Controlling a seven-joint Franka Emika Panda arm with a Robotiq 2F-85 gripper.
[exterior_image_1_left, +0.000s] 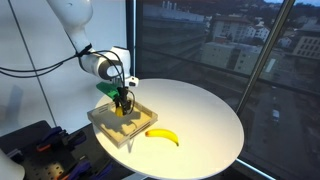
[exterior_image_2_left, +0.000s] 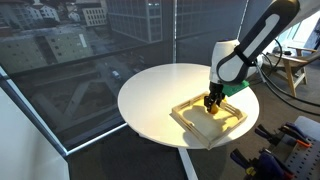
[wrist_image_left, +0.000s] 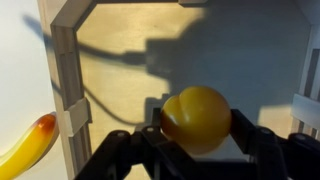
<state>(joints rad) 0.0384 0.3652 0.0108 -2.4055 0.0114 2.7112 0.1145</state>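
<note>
pincer partly closed, grasping a yellow ball, maybe a fruit | low inside the wooden tray | banana outside it on the surface

The arm is wearing smooth, rounded white shells, narrowing to a grey-and-white wrist. A thin black cable is trailing from it. The gripper is showing matte black, and in the wrist view its two fingers are looking dark, blocky and angular.
</note>
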